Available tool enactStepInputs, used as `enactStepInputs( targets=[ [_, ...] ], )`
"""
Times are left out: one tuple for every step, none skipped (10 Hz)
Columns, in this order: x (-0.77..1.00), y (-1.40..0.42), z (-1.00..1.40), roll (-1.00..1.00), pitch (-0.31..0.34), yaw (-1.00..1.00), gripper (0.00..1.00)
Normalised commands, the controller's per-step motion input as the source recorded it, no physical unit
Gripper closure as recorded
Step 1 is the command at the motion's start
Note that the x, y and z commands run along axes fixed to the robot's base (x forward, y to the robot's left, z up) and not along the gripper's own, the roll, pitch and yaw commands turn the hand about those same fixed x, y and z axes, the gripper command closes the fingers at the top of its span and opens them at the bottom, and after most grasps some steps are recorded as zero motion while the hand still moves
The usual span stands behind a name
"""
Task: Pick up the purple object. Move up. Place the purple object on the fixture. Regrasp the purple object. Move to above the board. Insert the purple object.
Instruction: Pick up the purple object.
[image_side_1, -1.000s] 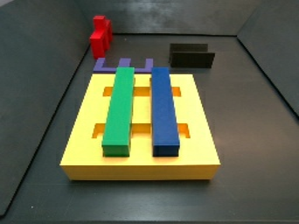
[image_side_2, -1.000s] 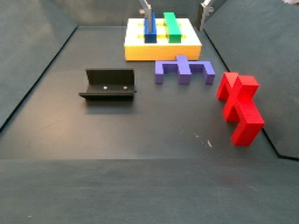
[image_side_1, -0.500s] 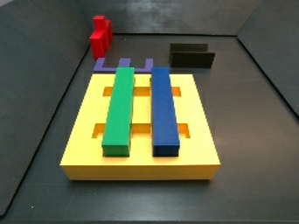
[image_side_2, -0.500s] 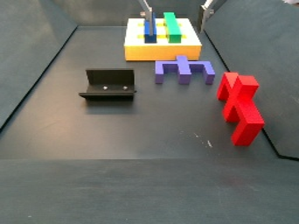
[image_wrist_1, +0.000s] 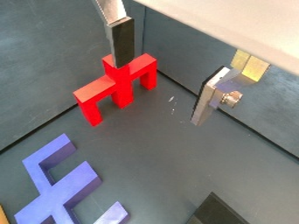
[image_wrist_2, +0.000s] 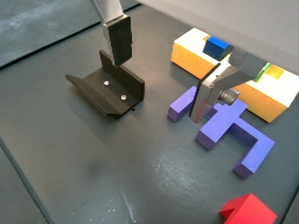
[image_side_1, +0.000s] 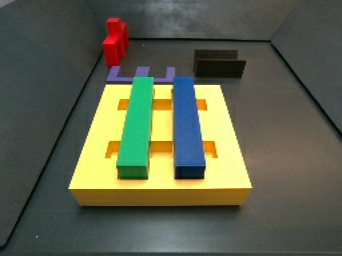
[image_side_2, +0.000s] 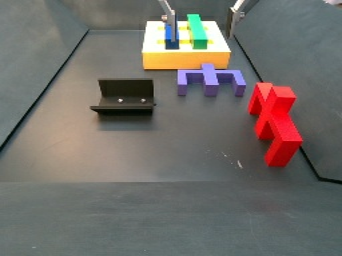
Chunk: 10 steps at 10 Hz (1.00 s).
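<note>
The gripper (image_wrist_2: 165, 74) hangs above the floor with its jaws spread wide and nothing between them; in both wrist views the two silver fingers (image_wrist_1: 121, 37) stand well apart with bare floor below. In a side view only the fingertips (image_side_2: 167, 9) show at the far edge, above the board (image_side_2: 151, 58).

The purple object (image_side_2: 210, 79) lies flat on the dark floor, just beside the near edge of the board, its prongs pointing toward the near side. In a wrist view the purple object (image_wrist_2: 222, 129) lies partly behind one finger, close to the board (image_wrist_2: 191, 54).

The fixture (image_side_2: 124, 98) stands to the left of the purple object, apart from it. The red stepped block (image_side_2: 274, 122) lies on the floor to the right, near the wall.

The board carries a green bar (image_side_1: 136, 123) and a blue bar (image_side_1: 187, 123) side by side along its length. In the other side view the purple object (image_side_1: 140, 73) shows just past the board's far edge, the fixture (image_side_1: 219, 65) farther right.
</note>
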Motion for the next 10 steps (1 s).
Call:
enactStepInputs(
  targets=[
    [-0.01, 0.0, -0.07, 0.0, -0.026, 0.0, 0.0],
    [0.0, -0.03, -0.06, 0.0, -0.021, 0.0, 0.0],
    [0.0, -0.15, -0.07, 0.0, -0.014, 0.0, 0.0],
    [0.0, -0.14, -0.08, 0.0, -0.013, 0.0, 0.0],
    [0.0, -0.25, -0.09, 0.0, -0.014, 0.0, 0.0],
    [0.02, -0.35, -0.13, 0.0, -0.02, 0.02, 0.0],
    [0.0, -0.42, -0.1, 0.0, -0.013, 0.08, 0.0],
    [0.0, -0.59, -0.14, 0.02, -0.033, 0.15, 0.0],
    [0.01, -0.73, -0.23, 0.07, -0.039, 0.15, 0.0],
    [0.0, -0.84, -0.29, 0.15, -0.066, 0.16, 0.0]
  ],
)
